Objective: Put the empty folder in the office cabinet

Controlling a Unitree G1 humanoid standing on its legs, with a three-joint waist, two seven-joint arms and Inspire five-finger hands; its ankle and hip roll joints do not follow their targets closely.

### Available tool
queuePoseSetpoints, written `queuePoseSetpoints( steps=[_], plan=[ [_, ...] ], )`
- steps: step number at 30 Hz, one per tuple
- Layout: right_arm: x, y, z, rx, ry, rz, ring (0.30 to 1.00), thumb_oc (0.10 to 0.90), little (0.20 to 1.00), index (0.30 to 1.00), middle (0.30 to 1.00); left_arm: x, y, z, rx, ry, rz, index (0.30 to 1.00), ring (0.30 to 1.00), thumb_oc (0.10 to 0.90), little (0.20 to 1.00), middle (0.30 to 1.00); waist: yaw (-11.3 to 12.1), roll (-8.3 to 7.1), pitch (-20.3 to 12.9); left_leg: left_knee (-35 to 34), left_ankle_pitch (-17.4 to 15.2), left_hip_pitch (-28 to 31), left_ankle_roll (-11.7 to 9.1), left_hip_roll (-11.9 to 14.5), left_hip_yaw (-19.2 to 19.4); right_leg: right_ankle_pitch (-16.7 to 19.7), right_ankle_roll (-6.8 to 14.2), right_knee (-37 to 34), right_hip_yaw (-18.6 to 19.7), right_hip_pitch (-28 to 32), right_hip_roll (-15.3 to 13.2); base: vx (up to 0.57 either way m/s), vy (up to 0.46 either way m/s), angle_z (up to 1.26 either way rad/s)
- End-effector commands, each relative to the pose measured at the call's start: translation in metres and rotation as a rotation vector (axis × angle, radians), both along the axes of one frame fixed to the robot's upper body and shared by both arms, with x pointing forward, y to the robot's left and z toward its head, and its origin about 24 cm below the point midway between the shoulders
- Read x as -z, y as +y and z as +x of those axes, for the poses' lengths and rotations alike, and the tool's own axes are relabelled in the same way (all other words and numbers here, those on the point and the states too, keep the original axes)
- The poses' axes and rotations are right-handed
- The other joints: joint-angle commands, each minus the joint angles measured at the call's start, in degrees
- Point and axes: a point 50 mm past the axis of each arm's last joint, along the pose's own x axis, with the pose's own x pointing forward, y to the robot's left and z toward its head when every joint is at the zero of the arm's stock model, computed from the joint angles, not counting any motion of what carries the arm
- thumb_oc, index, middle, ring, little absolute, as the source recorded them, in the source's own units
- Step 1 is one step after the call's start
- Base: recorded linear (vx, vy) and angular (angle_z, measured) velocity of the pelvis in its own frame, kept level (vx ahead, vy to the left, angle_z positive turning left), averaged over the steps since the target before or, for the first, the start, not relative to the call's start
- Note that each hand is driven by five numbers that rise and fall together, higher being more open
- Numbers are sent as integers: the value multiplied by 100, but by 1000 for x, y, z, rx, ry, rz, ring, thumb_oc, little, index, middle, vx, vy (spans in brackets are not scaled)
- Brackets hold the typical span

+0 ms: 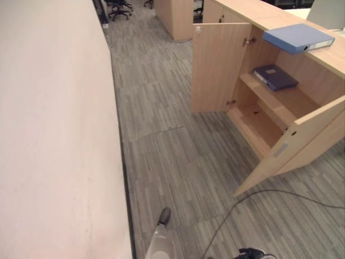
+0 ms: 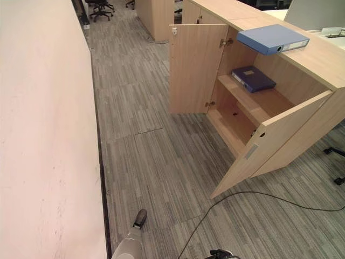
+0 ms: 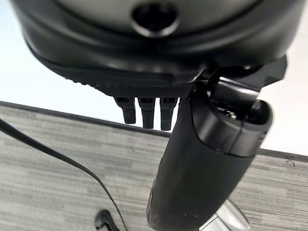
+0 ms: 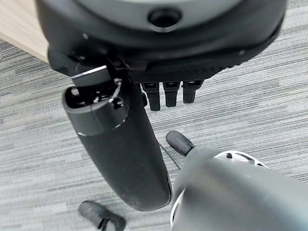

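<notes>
light: bright, even | shadows: soft | blur: close hands in wrist views

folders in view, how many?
2. A light blue folder lies on the cabinet top; a dark blue folder lies on the upper shelf inside. Others may be hidden.

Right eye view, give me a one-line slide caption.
Open cabinet with a dark folder on its shelf and a blue folder lying on top.

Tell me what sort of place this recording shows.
Most likely an office: grey striped carpet, a low wooden cabinet with both doors open, a blue folder on its top, and wheeled office chairs further back.
</notes>
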Motion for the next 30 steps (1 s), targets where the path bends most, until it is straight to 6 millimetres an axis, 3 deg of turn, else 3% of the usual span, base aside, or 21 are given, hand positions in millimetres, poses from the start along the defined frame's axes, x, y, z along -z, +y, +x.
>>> queuePoseSetpoints(
  steps=[1, 3, 6, 7, 8, 9, 11, 12, 13, 16, 17, 19, 20, 22, 23, 24, 25, 26, 28, 30],
  plan=[
    [1, -7, -10, -34, 43, -22, 900, 800, 900, 900, 900, -4, 15, -19, -74, 11, 64, 900, 900, 800, 900, 900, 417, -4, -474, -195, 283, -99, 92, -82, -294, -499, 650, -51, -142, 962, -275, 445, 336, -50],
    [4, -1, -18, -36, 65, -1, 900, 800, 900, 900, 900, -5, 17, -23, -70, 27, 72, 900, 900, 800, 900, 900, 469, -57, -579, -195, 348, 18, 86, -180, -211, -375, 815, -119, -233, 1042, -466, 344, 268, -68],
    [7, 10, -24, -53, 81, 30, 900, 800, 900, 900, 900, -7, 26, -19, -64, 17, 100, 900, 900, 800, 900, 900, 507, -240, -676, -195, 193, 226, 231, -414, 62, -101, 1092, -113, -276, 1013, -870, 311, 261, -37],
    [7, 10, -24, -53, 81, 30, 900, 800, 900, 900, 900, -7, 26, -19, -64, 17, 101, 900, 900, 800, 900, 900, 511, -248, -676, -195, 191, 228, 234, -420, 70, -102, 1096, -111, -272, 1011, -880, 274, 259, -12],
    [8, 16, -22, -55, 73, 49, 900, 800, 900, 900, 900, -8, 32, -12, -43, -2, 120, 900, 900, 800, 900, 900, 520, -363, -707, -195, 98, 272, 340, -603, 210, 182, 1254, -66, -333, 938, -1102, 173, 171, -4],
    [8, 16, -22, -55, 73, 49, 900, 800, 900, 900, 900, -8, 32, -12, -43, -2, 120, 900, 900, 800, 900, 900, 522, -372, -708, -195, 97, 271, 344, -610, 216, 182, 1258, -66, -331, 936, -1112, 348, 347, -4],
    [7, 20, -15, -46, 45, 55, 900, 800, 900, 900, 900, -12, 43, 3, -21, -47, 156, 900, 900, 800, 900, 900, 513, -572, -727, -195, -44, 268, 523, -963, 382, 785, 1478, 30, -423, 840, -1464, 269, 273, -5],
    [7, 20, -15, -46, 45, 55, 900, 800, 900, 900, 900, -12, 43, 3, -21, -47, 157, 900, 900, 800, 900, 900, 514, -582, -728, -195, -44, 265, 528, -973, 386, 786, 1484, 29, -423, 837, -1475, 240, 257, 3],
    [7, 22, -10, -45, 26, 61, 900, 800, 900, 900, 900, -13, 45, 10, 3, -65, 164, 900, 900, 800, 900, 900, 496, -649, -745, -195, -125, 248, 627, -1146, 428, 1082, 1582, 43, -490, 760, -1632, 201, 234, 11],
    [5, 24, 0, -37, -5, 64, 900, 800, 900, 900, 900, -14, 48, 17, 21, -82, 177, 900, 900, 800, 900, 900, 486, -742, -780, -195, -183, 197, 729, -1318, 468, 1339, 1655, 105, -572, 655, -1794, 183, 212, 10],
    [3, 27, 8, -37, -32, 71, 900, 800, 900, 900, 900, -15, 50, 21, 35, -88, 183, 900, 900, 800, 900, 900, 483, -799, -815, -195, -268, 173, 826, -1439, 443, 1611, 1655, 143, -622, 570, -1905, 162, 177, 3],
    [3, 29, 11, -44, -41, 73, 900, 800, 900, 900, 900, -15, 51, 23, 41, -91, 186, 900, 900, 800, 900, 900, 478, -822, -838, -195, -304, 159, 868, -1512, 444, 1748, 1655, 168, -647, 542, -1966, 164, 183, 13],
    [2, 30, 15, -49, -53, 70, 900, 800, 900, 900, 900, -15, 50, 23, 54, -90, 183, 900, 900, 800, 900, 900, 484, -840, -867, -195, -384, 195, 974, -1662, 435, 2082, 1655, 256, -729, 511, -2111, 111, 126, 17],
    [1, 29, 16, -48, -56, 69, 900, 800, 900, 900, 900, -15, 49, 22, 55, -87, 181, 900, 900, 800, 900, 900, 488, -845, -862, -195, -438, 241, 1029, -1737, 430, 2194, 1655, 312, -763, 516, -2194, 200, 189, 7],
    [2, 28, 14, -48, -49, 64, 900, 800, 900, 900, 900, -14, 47, 14, 50, -60, 169, 900, 900, 800, 900, 900, 515, -845, -910, -195, -631, 380, 1086, -1867, 428, 2569, 1655, 463, -898, 541, -2387, 231, 187, 6],
    [2, 28, 14, -48, -48, 64, 900, 800, 900, 900, 900, -14, 48, 13, 51, -59, 168, 900, 900, 800, 900, 900, 513, -847, -904, -195, -637, 390, 1090, -1875, 428, 2570, 1655, 460, -904, 555, -2394, 292, 262, 7],
    [2, 26, 11, -54, -37, 58, 900, 800, 900, 900, 900, -13, 48, 5, 51, -30, 162, 900, 900, 800, 900, 900, 546, -815, -923, -195, -743, 513, 1168, -1989, 424, 2905, 1655, 646, -1067, 554, -2600, 129, 141, 0],
    [2, 26, 11, -55, -37, 58, 900, 800, 900, 900, 900, -13, 48, 5, 51, -30, 162, 900, 900, 800, 900, 900, 551, -817, -908, -195, -765, 540, 1167, -1993, 427, 2889, 1655, 663, -1059, 568, -2611, 194, 245, -7],
    [3, 19, 3, -58, -2, 40, 900, 800, 900, 900, 900, -13, 48, -12, 85, 36, 146, 900, 900, 800, 900, 900, 564, -682, -907, -195, -915, 809, 1385, -2198, 368, 3411, 1655, 1359, -1139, 496, -3039, 242, 348, -5],
    [3, 13, 1, -40, 0, 25, 900, 800, 900, 900, 900, -15, 53, -18, 89, 55, 152, 900, 900, 800, 900, 900, 574, -604, -867, -195, -1040, 1001, 1476, -2278, 390, 3575, 1655, 1819, -1228, 457, -3288, 191, 262, 0]
  ],
)
